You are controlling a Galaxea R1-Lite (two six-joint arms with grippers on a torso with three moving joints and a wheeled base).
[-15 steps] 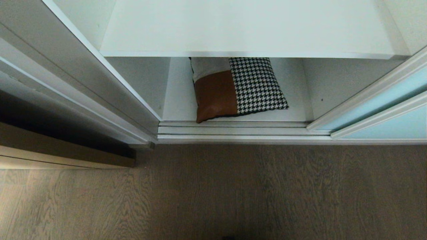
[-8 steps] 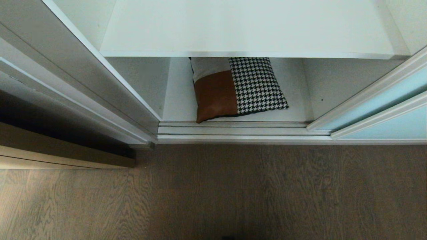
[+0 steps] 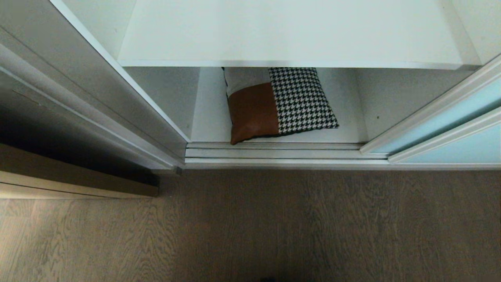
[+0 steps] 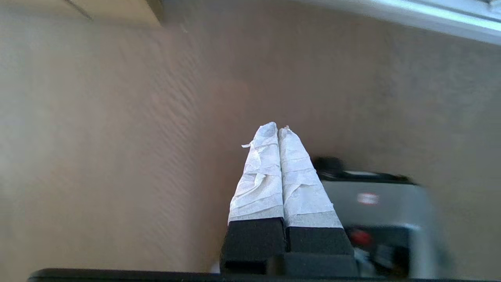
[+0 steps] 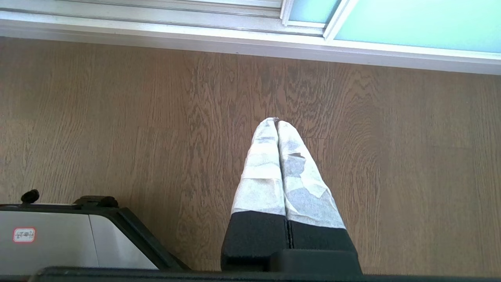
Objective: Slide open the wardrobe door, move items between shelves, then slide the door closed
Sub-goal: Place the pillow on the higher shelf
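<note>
Floor, head view: a grey-brown wood-grain floor [image 3: 274,227] runs up to the wardrobe's silvery bottom track [image 3: 274,153].
Door, head view: the sliding wardrobe door [image 3: 450,117], pale aqua glass in a white frame, stands pushed to the right, leaving the compartment open.
Shelves, head view: an upper white shelf [image 3: 289,31] overhangs the bottom shelf [image 3: 207,117].
Cushion, head view: the cushion [image 3: 278,103] lies flat on the bottom shelf, its rust-brown corner touching the track; neither arm shows here.
Left wrist view: the left gripper [image 4: 278,129] hangs above the floor, taped fingers pressed together, holding nothing; the picture is blurred.
Right wrist view: the right gripper [image 5: 277,120] hangs over the floor near the track, fingers closed and empty, beside the robot's base [image 5: 58,239].
</note>
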